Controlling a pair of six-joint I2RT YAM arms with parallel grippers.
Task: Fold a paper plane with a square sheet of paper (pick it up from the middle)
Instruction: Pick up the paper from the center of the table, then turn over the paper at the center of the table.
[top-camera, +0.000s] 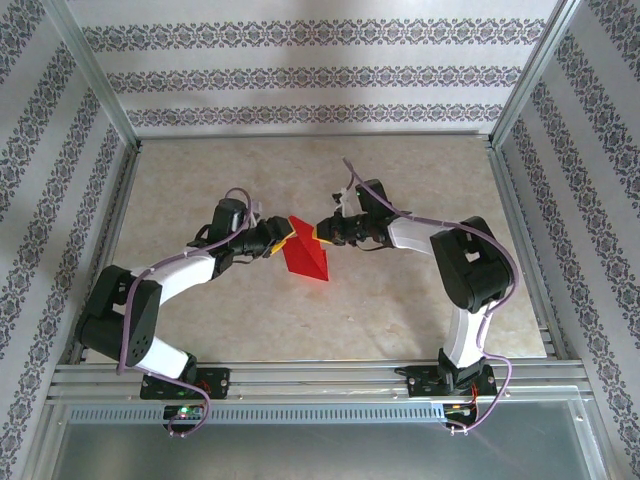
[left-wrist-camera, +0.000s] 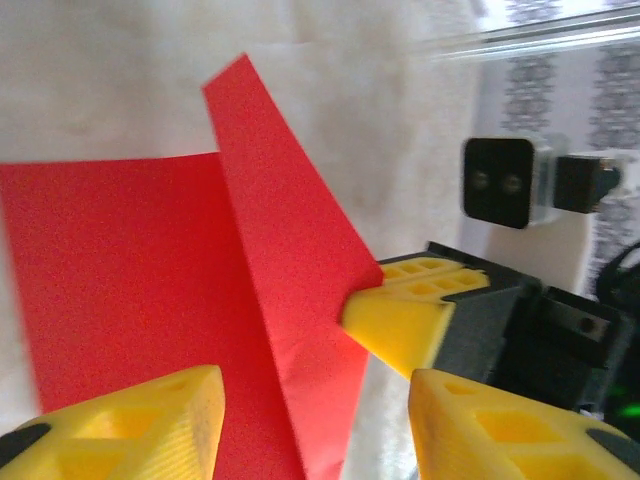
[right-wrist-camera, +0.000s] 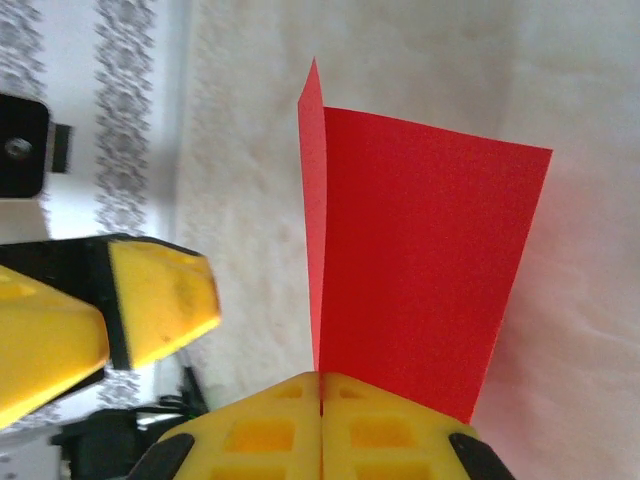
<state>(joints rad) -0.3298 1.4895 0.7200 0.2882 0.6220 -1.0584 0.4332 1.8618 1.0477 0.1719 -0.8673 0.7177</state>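
Observation:
The red sheet of paper (top-camera: 305, 258) is folded into a smaller creased shape at the middle of the table, its upper edge lifted. My right gripper (top-camera: 322, 233) is shut on that edge. In the right wrist view its closed fingertips (right-wrist-camera: 321, 378) pinch the paper (right-wrist-camera: 420, 270), which stands up from them in two layers. My left gripper (top-camera: 283, 240) is just left of the paper and open. In the left wrist view the red paper (left-wrist-camera: 150, 290) with a raised flap lies between its spread fingers (left-wrist-camera: 130, 430), and the right gripper's yellow fingers (left-wrist-camera: 410, 310) grip the flap's edge.
The beige tabletop (top-camera: 400, 310) is bounded by metal rails (top-camera: 300, 375) at the near edge and patterned walls (top-camera: 300, 75) at the back and sides. The two grippers are nearly touching over the paper.

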